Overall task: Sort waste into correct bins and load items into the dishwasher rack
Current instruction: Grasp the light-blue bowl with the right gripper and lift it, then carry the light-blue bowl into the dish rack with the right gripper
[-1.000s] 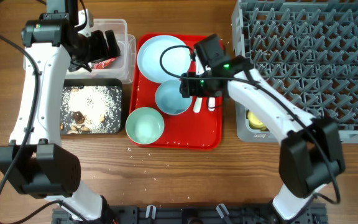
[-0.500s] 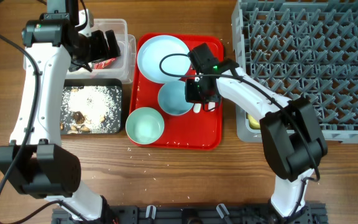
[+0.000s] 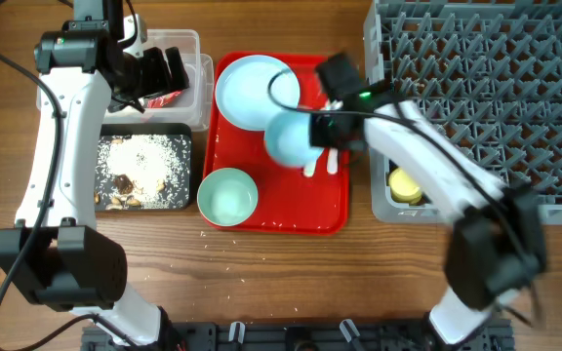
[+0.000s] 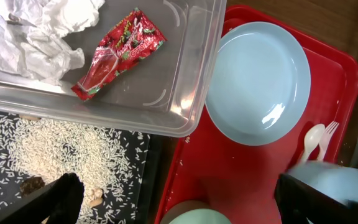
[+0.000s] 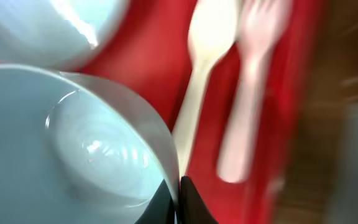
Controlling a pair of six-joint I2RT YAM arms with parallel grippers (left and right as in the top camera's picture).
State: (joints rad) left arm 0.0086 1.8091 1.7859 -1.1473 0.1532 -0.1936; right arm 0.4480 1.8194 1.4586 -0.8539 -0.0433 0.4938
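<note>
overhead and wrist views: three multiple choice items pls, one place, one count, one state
1. The red wrapper lies in: A clear tub B black tray C grey rack
2. Count of light blue bowls in view: A one B two C three
3. The right fingers are: A open B shut on a bowl's rim C holding the fork

A, it lies inside the tub by the tissue. A, only the one held. B, the right wrist view shows them pinching the rim.

Blue bowl (image 5: pixel 73 143), rim in right gripper (image 5: pixel 178 188)
</note>
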